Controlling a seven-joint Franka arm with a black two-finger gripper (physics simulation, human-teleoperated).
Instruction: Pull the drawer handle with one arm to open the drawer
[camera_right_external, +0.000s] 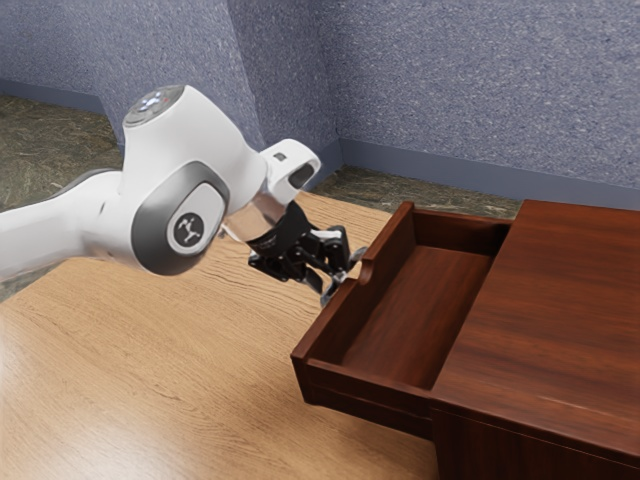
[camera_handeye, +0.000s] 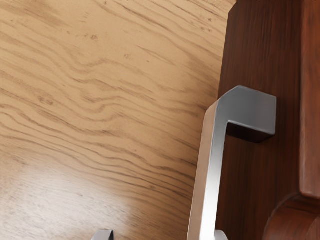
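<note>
The drawer (camera_right_external: 410, 310) sits in the middle of the exterior view, drawn far out of the dark cabinet (camera_right_external: 560, 300) at the lower right. Its inside is bare and its front panel faces the exterior view's left. The gripper (camera_right_external: 338, 270) is just left of centre, pressed up to that panel at the metal handle (camera_right_external: 341, 284).

In the wrist view the handle (camera_handeye: 212, 165) runs between the fingers. One fingertip (camera_handeye: 102, 234) stands well away from the bar on the table side, and the other is tucked close behind it, next to the panel. So the jaws look spread, hooking the handle rather than clamping it.

That loose hook is the main risk. If the hand rises, dips or twists while it draws back, the bar could slide off the inner finger and the pull would be lost.

A pull angled away from the drawer's line of travel could wedge it in its runners. With this much already out, a hard tug might hit the end stop and drag the cabinet across the table (camera_right_external: 150, 380).
</note>
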